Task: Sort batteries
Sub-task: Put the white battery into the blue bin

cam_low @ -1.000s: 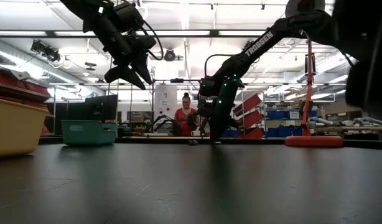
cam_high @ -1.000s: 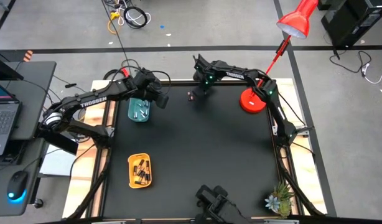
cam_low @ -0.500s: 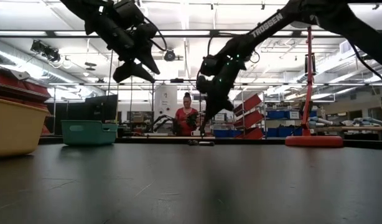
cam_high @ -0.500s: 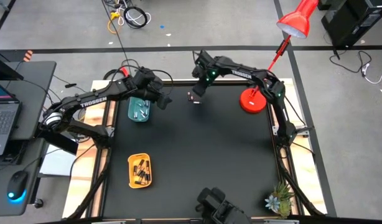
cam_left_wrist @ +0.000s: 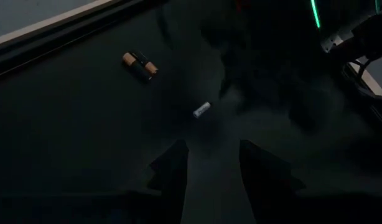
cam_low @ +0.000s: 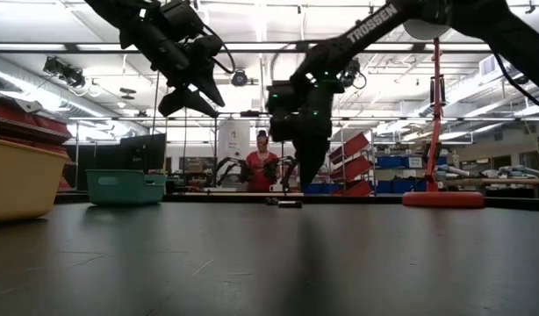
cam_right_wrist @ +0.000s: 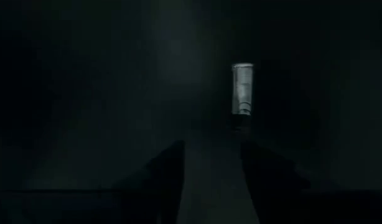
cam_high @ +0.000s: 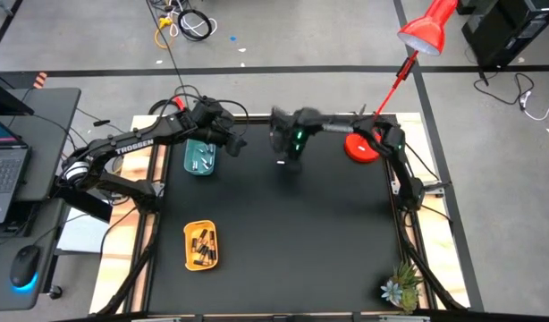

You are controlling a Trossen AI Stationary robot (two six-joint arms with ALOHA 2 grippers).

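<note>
Now the right gripper (cam_right_wrist: pixel 213 186) hovers above a silver battery (cam_right_wrist: pixel 242 89) lying on the tabletop (cam_high: pixel 283 233), its fingers apart and holding nothing. It should drop straight down, then squeeze the middle gently.

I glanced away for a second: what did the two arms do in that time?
The right end effector rose off the far edge of the table, swung nearer and opened above a whitish battery lying there. The left end effector stayed open, raised beside the teal tray. The yellow tray and the dark battery didn't move.
</note>
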